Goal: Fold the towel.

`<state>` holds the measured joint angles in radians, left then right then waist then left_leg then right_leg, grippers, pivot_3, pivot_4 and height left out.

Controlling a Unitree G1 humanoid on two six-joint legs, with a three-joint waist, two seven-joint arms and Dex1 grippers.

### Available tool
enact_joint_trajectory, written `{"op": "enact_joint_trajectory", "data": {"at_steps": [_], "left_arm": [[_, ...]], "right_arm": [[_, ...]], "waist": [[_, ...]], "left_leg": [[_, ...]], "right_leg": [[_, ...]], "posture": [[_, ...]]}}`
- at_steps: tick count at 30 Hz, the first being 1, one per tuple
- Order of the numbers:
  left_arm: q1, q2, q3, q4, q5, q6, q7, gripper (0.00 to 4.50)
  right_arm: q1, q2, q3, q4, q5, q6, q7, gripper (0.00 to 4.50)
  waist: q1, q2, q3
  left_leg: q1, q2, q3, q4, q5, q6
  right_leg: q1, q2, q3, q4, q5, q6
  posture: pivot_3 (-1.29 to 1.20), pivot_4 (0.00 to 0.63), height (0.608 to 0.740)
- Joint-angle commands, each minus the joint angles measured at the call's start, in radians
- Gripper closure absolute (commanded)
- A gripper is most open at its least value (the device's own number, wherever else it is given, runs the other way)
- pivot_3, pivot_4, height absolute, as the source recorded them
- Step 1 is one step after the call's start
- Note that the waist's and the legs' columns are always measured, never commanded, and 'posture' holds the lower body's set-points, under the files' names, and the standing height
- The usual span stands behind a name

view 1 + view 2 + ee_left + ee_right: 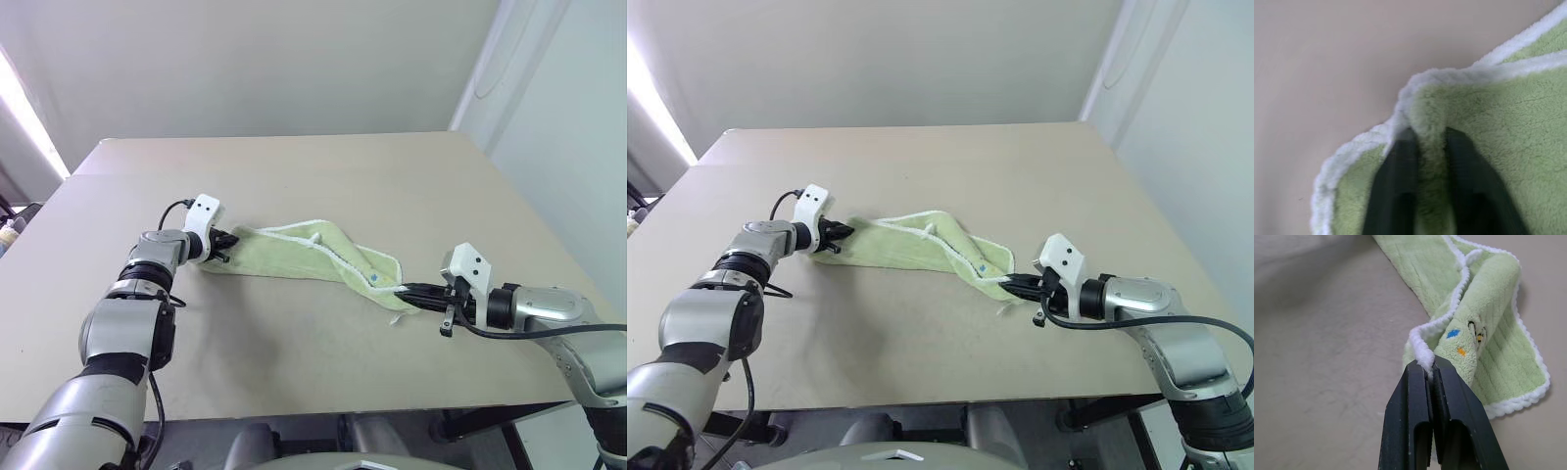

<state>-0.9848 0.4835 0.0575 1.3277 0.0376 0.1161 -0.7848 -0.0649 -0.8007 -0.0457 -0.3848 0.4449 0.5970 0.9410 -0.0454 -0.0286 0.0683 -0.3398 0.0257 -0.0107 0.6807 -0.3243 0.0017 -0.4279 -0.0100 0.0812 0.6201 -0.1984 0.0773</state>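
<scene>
The towel [313, 253] lies twisted across the middle of the desk [294, 176], the left gripper [224, 245] closing on one corner and the right gripper [423, 294] pinching only the white edging, so a pull could slip that thin hold free.

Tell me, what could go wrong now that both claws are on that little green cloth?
The right gripper holds only the thin white edging of the towel, so that corner might slip free when lifted. The left gripper is closing on a bunched corner that seems to be two layers, and one may drop out. The towel lies twisted and rolled between them on the table, so a fold made from here could come out crooked.
</scene>
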Motion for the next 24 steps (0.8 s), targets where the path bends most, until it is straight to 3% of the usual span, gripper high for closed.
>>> {"op": "enact_joint_trajectory", "data": {"at_steps": [1,8,14,19,24], "left_arm": [[-0.014,0.043,0.029,-0.035,-0.026,-0.029,-0.071,4.48],[0.016,0.164,0.045,-0.135,-0.091,-0.009,-0.368,4.48],[0.058,0.231,0.105,-0.241,-0.171,0.010,-0.437,4.48],[0.088,0.233,0.163,-0.311,-0.233,0.003,-0.413,4.48],[0.043,0.175,0.197,-0.284,-0.252,-0.019,-0.253,4.48]], "right_arm": [[-0.025,0.001,-0.001,0.000,-0.002,-0.024,0.003,4.50],[-0.049,0.005,0.010,0.040,-0.013,-0.048,0.015,4.50],[-0.103,0.021,-0.027,0.084,0.012,-0.050,-0.007,4.50],[-0.157,0.039,-0.072,0.116,0.049,-0.029,-0.025,4.50],[-0.265,0.078,-0.130,0.183,0.073,-0.027,-0.097,4.50]], "waist": [[0.001,0.000,0.000],[0.000,-0.001,0.000],[0.000,-0.001,0.000],[0.001,-0.001,0.000],[0.001,-0.001,0.000]], "left_leg": [[0.000,0.000,0.000,0.000,0.000,0.000],[0.000,0.000,0.000,-0.001,0.000,0.000],[0.000,0.000,0.000,0.000,0.000,0.000],[-0.001,0.001,0.000,0.000,0.000,0.000],[0.000,0.001,0.000,0.000,0.000,0.000]], "right_leg": [[0.000,0.000,0.000,0.000,0.000,0.000],[0.000,0.000,0.000,-0.001,0.000,0.000],[0.000,0.000,0.000,-0.001,0.000,0.000],[0.000,0.000,0.000,-0.001,0.000,0.000],[0.000,0.000,0.000,0.000,0.000,0.000]], "posture": [[0.00,0.000,0.712],[0.00,0.000,0.712],[0.00,0.000,0.712],[0.00,0.000,0.712],[0.00,0.000,0.712]]}}
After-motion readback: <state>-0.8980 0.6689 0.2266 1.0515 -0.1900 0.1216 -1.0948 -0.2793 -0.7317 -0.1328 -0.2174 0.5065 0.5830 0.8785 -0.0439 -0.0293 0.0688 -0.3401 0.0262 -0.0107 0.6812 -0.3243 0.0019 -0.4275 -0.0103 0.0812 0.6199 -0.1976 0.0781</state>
